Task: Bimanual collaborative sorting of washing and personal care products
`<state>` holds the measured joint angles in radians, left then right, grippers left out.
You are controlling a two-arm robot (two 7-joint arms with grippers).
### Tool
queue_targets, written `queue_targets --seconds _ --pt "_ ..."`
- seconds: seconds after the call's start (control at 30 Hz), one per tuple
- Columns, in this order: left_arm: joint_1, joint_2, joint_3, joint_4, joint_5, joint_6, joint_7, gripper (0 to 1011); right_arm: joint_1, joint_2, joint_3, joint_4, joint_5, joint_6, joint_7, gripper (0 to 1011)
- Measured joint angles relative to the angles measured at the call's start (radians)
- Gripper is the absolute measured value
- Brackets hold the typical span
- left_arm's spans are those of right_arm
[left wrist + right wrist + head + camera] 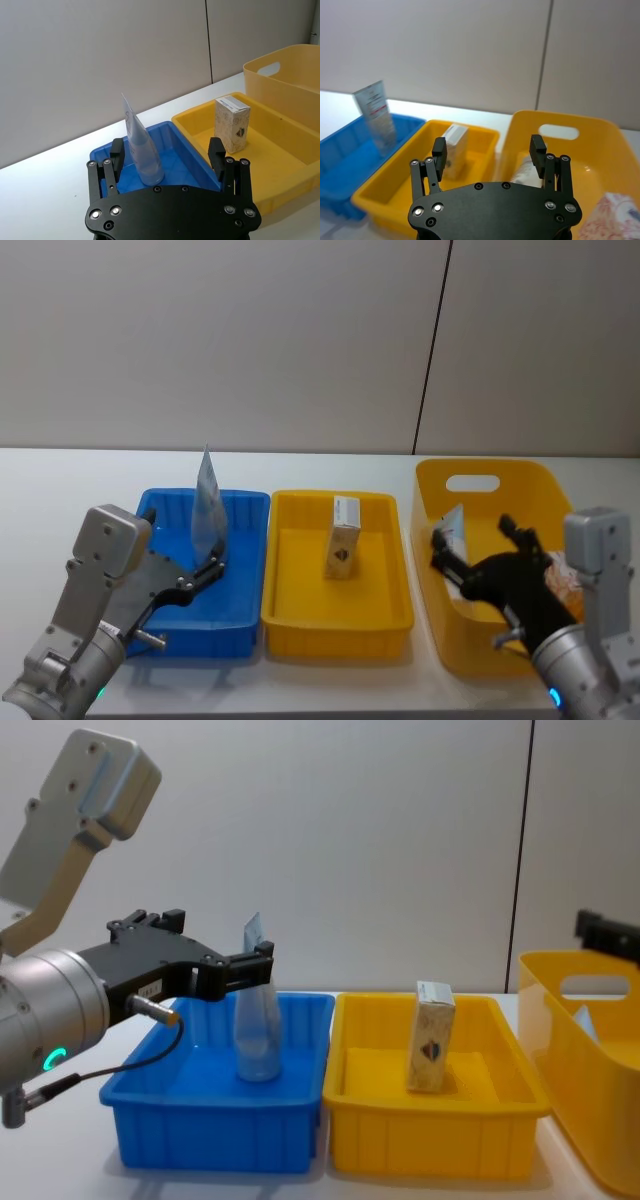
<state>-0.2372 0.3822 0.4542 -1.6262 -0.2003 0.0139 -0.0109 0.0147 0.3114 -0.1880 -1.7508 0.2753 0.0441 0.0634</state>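
Note:
A pale blue tube (207, 505) (141, 150) (255, 1030) stands cap-down in the blue tray (160, 502). My left gripper (212, 565) (167, 152) is open at the height of the tube's upper part; the tube stands between its fingers, nearer one of them. A cream carton (344, 537) (430, 1050) stands upright in the shallow yellow tray (300, 498). My right gripper (472, 536) (488, 150) hangs open over the deep yellow bin (480, 468). Another pale tube (452, 525) (527, 170) leans inside that bin below it.
A packet with a red pattern (607, 215) lies in the deep bin near the right arm. The three containers stand side by side on a white table (60, 480), with a grey wall close behind.

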Motion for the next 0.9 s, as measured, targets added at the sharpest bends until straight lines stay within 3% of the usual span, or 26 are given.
queue_targets --seconds 0.23,0.9 --pt "0.000 0.000 0.000 0.000 0.000 0.000 0.000 1001 -0.026 0.023 -0.035 -0.014 0.012 -0.010 0.004 1003" --pt "0.000 0.000 0.000 0.000 0.000 0.000 0.000 1001 -0.029 0.026 -0.038 -0.016 0.013 -0.010 0.004 1003"
